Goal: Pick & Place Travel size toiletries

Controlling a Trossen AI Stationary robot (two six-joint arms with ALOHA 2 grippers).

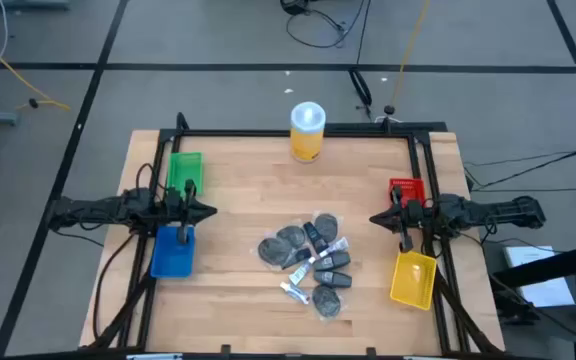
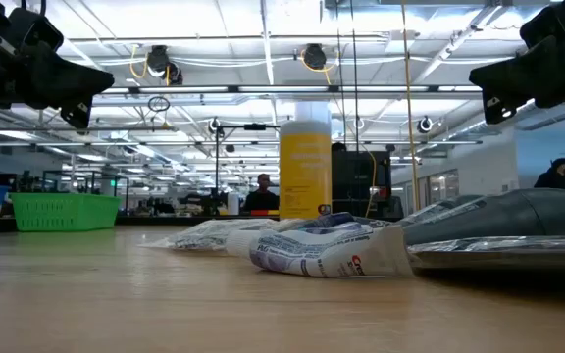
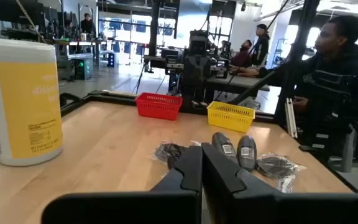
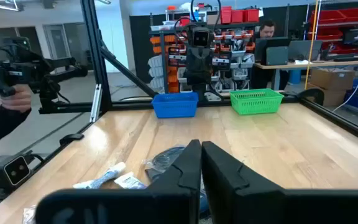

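Centrally, low in the high view, we see the travel size toiletries [image 1: 308, 264] heaped on the table [image 1: 238, 190], black bottles and tubes mostly running diagonally. Left end effector [image 1: 208, 211] and right end effector [image 1: 376, 219] both pinch together, empty, well apart from the heap.

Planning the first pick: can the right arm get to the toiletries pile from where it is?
Probably yes. The right gripper hangs shut by the table's right edge, and only bare wood lies between it and the toiletries; the red bin and yellow bin sit aside.
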